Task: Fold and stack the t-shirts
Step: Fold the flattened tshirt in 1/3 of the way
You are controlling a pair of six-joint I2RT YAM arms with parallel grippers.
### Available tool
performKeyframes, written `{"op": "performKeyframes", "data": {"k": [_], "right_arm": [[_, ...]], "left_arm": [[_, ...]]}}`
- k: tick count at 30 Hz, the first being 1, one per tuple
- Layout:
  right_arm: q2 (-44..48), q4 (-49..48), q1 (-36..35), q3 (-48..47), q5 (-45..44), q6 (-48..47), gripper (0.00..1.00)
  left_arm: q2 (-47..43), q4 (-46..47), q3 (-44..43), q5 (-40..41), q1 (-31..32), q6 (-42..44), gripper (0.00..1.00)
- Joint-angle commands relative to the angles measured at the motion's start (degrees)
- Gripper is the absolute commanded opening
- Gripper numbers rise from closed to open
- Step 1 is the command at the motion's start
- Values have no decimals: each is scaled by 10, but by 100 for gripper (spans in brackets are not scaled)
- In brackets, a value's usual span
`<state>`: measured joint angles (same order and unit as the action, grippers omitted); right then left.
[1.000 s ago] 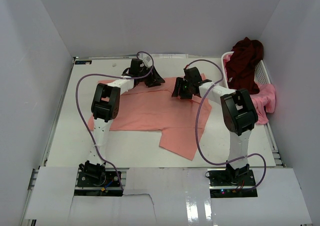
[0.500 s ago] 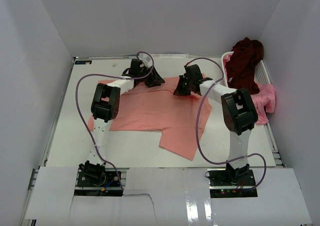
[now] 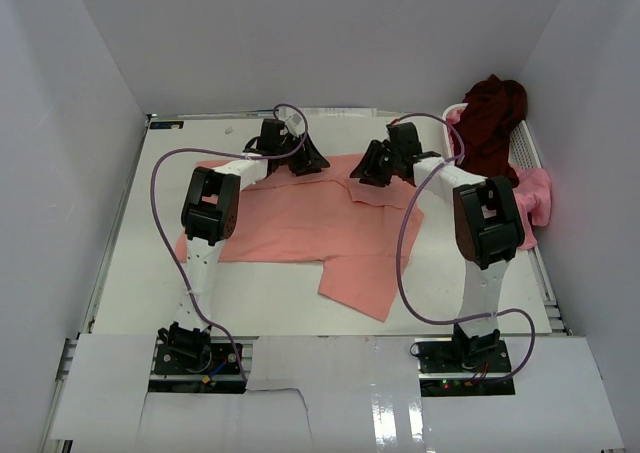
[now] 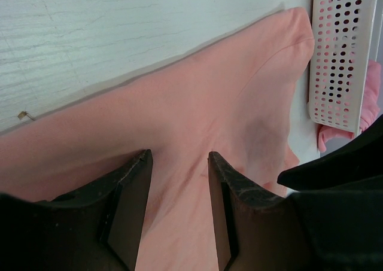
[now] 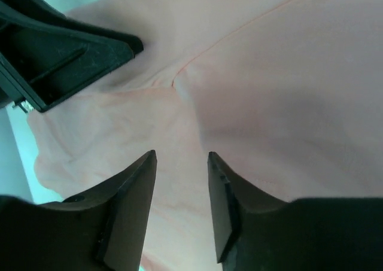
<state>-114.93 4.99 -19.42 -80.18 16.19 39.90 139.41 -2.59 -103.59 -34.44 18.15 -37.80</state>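
A salmon-pink t-shirt [image 3: 290, 223] lies spread flat on the white table. My left gripper [image 3: 300, 160] stands at its far edge, near the middle. In the left wrist view the left gripper [image 4: 179, 157] is open, with its fingers down over the salmon cloth [image 4: 197, 103]. My right gripper [image 3: 372, 169] is at the shirt's far right shoulder. In the right wrist view the right gripper [image 5: 181, 157] is also open, with bare salmon cloth [image 5: 269, 91] showing between the jaws. A dark maroon t-shirt [image 3: 490, 123] is heaped in the basket, and a brighter pink t-shirt [image 3: 535, 198] hangs over the basket's near side.
The white slatted basket [image 3: 527, 148] stands at the table's far right, close to the right arm; its perforated wall [image 4: 341, 55] shows in the left wrist view. White walls enclose the table on three sides. Purple cables loop off both arms.
The right arm has swung to the right, and its gripper has moved a little toward the shirt's far edge. The left arm and the shirt's main body have stayed put.
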Motion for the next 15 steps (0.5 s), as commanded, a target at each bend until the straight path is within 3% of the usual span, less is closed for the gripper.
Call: {"op": "performKeyframes", "data": {"k": [1, 2, 4, 9, 15], "right_arm": [[63, 16, -18, 10, -20, -51, 48], [72, 44, -23, 8, -31, -84, 61], [89, 70, -46, 4, -68, -120, 66], [120, 121, -81, 35, -131, -182, 67], [143, 59, -95, 146, -118, -145, 67]], "left_arm": [[-27, -37, 12, 10, 2, 13, 54], [-27, -36, 11, 10, 3, 12, 54], [-27, -36, 9, 10, 3, 11, 54], [-24, -41, 8, 12, 3, 6, 54], [-23, -64, 10, 39, 5, 13, 53]]}}
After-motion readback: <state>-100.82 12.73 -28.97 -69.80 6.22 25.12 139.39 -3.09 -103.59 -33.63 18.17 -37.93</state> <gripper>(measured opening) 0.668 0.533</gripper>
